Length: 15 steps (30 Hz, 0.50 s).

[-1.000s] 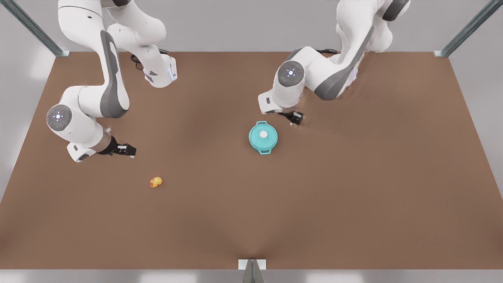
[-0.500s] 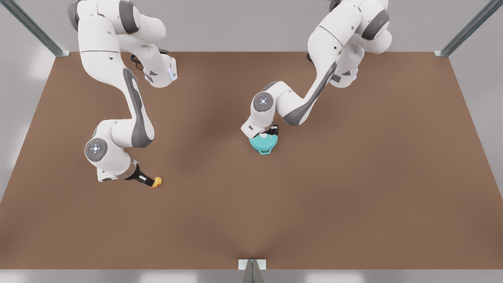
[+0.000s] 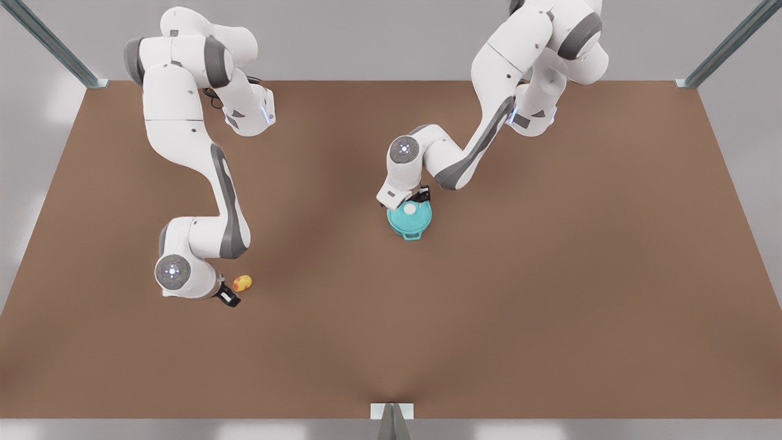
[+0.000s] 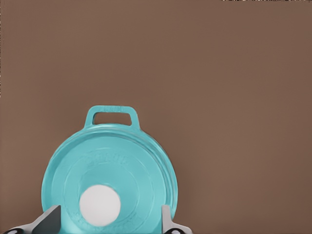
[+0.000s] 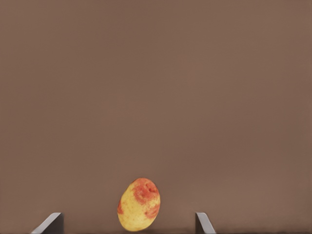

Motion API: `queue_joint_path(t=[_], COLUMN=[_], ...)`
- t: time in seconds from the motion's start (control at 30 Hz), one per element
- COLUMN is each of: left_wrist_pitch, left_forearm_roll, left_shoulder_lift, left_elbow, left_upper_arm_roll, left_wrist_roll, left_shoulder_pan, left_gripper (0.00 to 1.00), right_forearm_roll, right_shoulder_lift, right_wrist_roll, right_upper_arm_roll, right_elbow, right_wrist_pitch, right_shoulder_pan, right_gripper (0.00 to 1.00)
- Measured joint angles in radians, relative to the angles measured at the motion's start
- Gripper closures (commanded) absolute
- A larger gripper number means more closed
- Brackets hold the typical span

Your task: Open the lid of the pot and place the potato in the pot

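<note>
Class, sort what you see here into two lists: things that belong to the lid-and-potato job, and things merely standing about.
Job:
pot lid, on the pot
potato
left gripper, open above the lid's knob
right gripper, open beside the potato

Standing about:
brown table
metal frame posts

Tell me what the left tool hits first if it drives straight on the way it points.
Most likely the lid's white knob. The left tool is open, its fingers either side of the knob above the lid, which sits on the pot. How far above is unclear.
</note>
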Motion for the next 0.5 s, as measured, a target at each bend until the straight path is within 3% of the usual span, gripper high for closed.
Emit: queue_joint_path(t=[0.43, 0.47, 0.5], left_wrist_pitch=[0.016, 0.018, 0.019], left_forearm_roll=[0.037, 0.038, 0.038], left_shoulder_lift=[0.043, 0.045, 0.048], left_elbow=[-0.001, -0.001, 0.0], left_upper_arm_roll=[0.002, 0.002, 0.002], left_wrist_roll=[-0.106, -0.112, -0.117], left_shoulder_pan=[0.004, 0.005, 0.006], left_gripper=[0.0, 0.08, 0.23], right_forearm_roll=[0.184, 0.187, 0.189], right_shoulder_lift=[0.016, 0.016, 0.017], right_wrist_roll=[0.109, 0.112, 0.115], right_upper_arm_roll=[-0.01, -0.01, -0.009], right_elbow=[-0.067, -0.076, -0.084], right_wrist_pitch=[0.16, 0.172, 0.182], right_shoulder_pan=[-0.031, -0.031, -0.031], right_gripper=[0.0, 0.0, 0.0])
